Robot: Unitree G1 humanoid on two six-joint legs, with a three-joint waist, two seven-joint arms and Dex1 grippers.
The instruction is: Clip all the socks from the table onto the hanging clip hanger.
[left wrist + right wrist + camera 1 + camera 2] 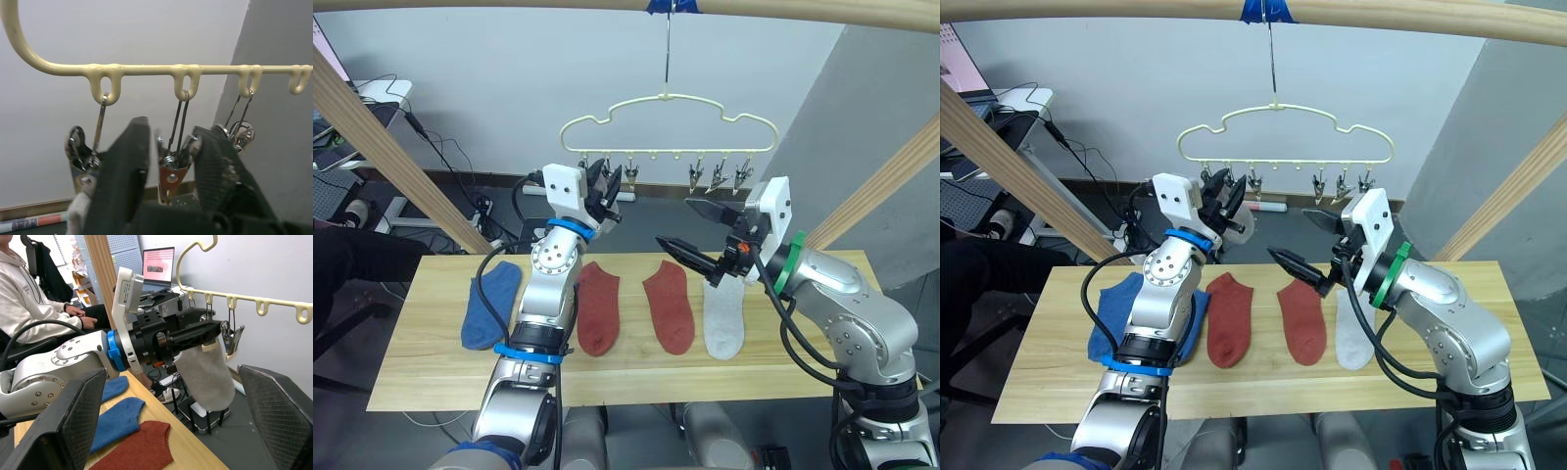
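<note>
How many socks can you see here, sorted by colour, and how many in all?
Blue socks: 2, lying side by side on the table.
Rust red socks: 2.
Light grey socks: 2, one on the table, one hanging from a clip of the clip hanger.
Total: 6 socks.

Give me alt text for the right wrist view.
Beside the left gripper, a light grey sock hangs from a clip of the pale yellow clip hanger. Blue socks lie on the table below.
</note>
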